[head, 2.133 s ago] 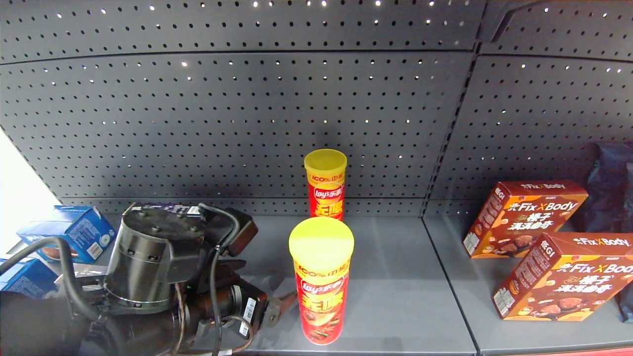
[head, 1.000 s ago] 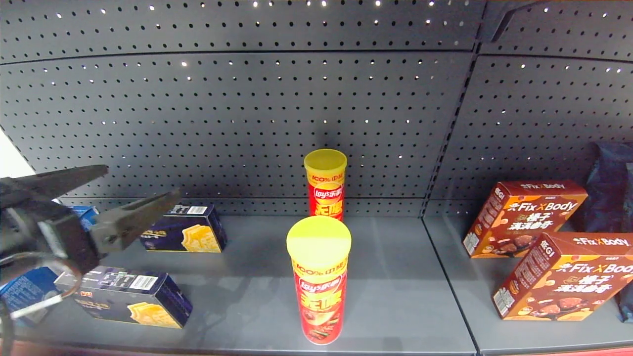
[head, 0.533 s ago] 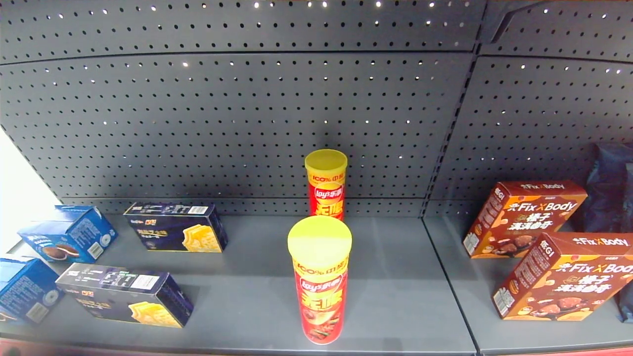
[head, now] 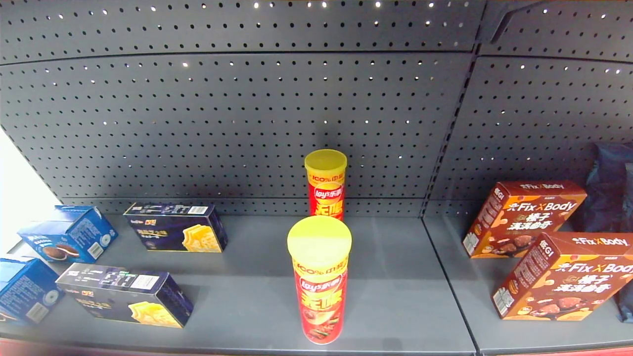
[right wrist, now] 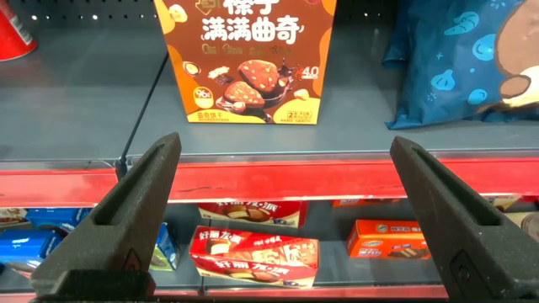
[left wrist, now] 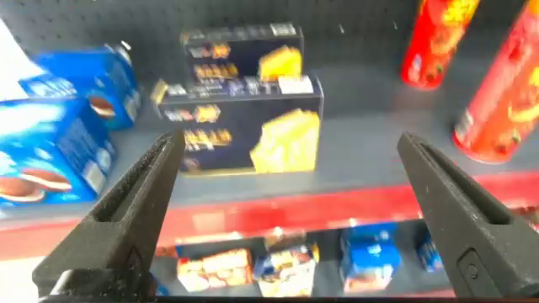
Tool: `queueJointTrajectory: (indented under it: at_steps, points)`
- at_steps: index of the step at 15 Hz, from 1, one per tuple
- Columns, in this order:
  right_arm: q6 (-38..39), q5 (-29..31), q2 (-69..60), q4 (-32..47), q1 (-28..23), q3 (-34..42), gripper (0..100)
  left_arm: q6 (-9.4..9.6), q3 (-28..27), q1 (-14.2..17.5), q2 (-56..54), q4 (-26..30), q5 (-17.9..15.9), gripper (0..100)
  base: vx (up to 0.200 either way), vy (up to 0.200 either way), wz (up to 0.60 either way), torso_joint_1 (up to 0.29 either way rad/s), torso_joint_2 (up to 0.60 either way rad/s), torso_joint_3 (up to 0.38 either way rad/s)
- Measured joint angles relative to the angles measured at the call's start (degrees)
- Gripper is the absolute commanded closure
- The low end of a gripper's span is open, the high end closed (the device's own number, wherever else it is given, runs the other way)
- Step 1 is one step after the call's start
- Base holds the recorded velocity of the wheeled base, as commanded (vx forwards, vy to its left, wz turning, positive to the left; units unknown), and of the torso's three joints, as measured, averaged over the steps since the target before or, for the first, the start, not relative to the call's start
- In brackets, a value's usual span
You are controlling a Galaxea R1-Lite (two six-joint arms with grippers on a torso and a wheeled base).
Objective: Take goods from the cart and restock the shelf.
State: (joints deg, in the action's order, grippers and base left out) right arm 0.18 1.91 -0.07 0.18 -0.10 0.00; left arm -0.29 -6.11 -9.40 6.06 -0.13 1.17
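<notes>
This is a shop aisle. The shelf [head: 395, 296] is grey metal store racking with a perforated back panel [head: 222, 123] and a red strip [right wrist: 278, 178] along its front edge. Packaged snacks are grouped on it by kind, printed faces outward: chip cans [head: 320, 282] at the middle, brown boxes [head: 524, 217] toward the right end, dark boxes [head: 175, 227] and blue boxes [head: 69, 232] toward the left end. Beneath the red strip sit more boxed snacks [right wrist: 253, 252].

The head camera looks down at the shelf [head: 395, 296] from in front. Both wrist cameras sit lower, near its edge. Head and left wrist share the cans [head: 320, 282].
</notes>
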Motion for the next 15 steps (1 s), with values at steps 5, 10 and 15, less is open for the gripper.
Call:
queueJointTrajectory:
  at_steps: [5,10,15]
  points:
    - [0.0,0.02,0.0,0.0,0.0,0.0,0,0.05,5.42,1.3,-0.52,-0.62,-0.52,0,0.0,0.0,0.0,0.0,0.0,0.0]
    - [0.0,0.0,0.0,0.0,0.0,0.0,0,0.27,6.08,-1.76,-0.55,0.13,-1.24,0,0.0,0.0,0.0,0.0,0.0,0.0]
    - [-0.02,0.02,0.0,0.0,0.0,0.0,0,-0.17,6.11,-1.16,-0.52,0.11,1.34,0,0.0,0.0,0.0,0.0,0.0,0.0]
